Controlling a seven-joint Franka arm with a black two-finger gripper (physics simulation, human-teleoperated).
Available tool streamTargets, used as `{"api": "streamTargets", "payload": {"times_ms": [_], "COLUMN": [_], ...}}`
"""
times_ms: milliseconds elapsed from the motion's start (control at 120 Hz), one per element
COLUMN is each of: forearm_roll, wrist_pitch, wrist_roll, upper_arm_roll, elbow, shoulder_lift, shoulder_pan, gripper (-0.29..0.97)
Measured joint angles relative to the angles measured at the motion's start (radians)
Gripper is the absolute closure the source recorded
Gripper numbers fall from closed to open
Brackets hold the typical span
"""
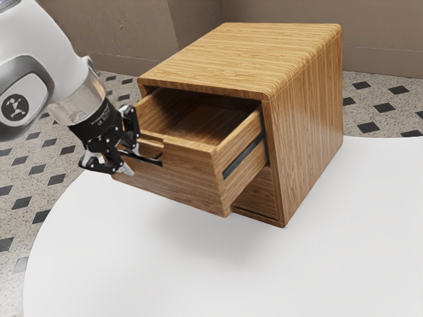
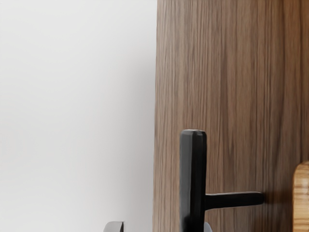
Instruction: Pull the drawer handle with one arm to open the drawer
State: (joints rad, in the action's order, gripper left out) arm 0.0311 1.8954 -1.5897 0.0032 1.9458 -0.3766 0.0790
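Note:
A wooden cabinet [image 1: 304,99] stands on a white round table [image 1: 264,264]. Its upper drawer [image 1: 182,181] is pulled well out, and the inside looks empty. A black bar handle [image 1: 151,159] sits on the drawer front. My gripper [image 1: 124,146] is at that handle, with one finger above the bar and one below it, standing apart. In the wrist view the handle [image 2: 193,179] stands off the drawer front [image 2: 231,96] on a short post. One fingertip [image 2: 115,226] shows with a clear gap between it and the bar.
The cabinet's lower front panel [image 1: 259,195] sits flush under the pulled-out drawer. The white table top [image 2: 72,96] spreads wide in front of the cabinet. Beyond the table is a tiled floor [image 1: 39,165], and walls rise behind the cabinet.

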Motion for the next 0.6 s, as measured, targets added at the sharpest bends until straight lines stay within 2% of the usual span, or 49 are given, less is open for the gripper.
{"api": "streamTargets", "payload": {"times_ms": [600], "forearm_roll": [-0.005], "wrist_pitch": [0.047], "wrist_roll": [-0.014], "upper_arm_roll": [-0.029], "elbow": [0.12], "shoulder_lift": [-0.122], "shoulder_pan": [0.013], "gripper": [0.6]}}
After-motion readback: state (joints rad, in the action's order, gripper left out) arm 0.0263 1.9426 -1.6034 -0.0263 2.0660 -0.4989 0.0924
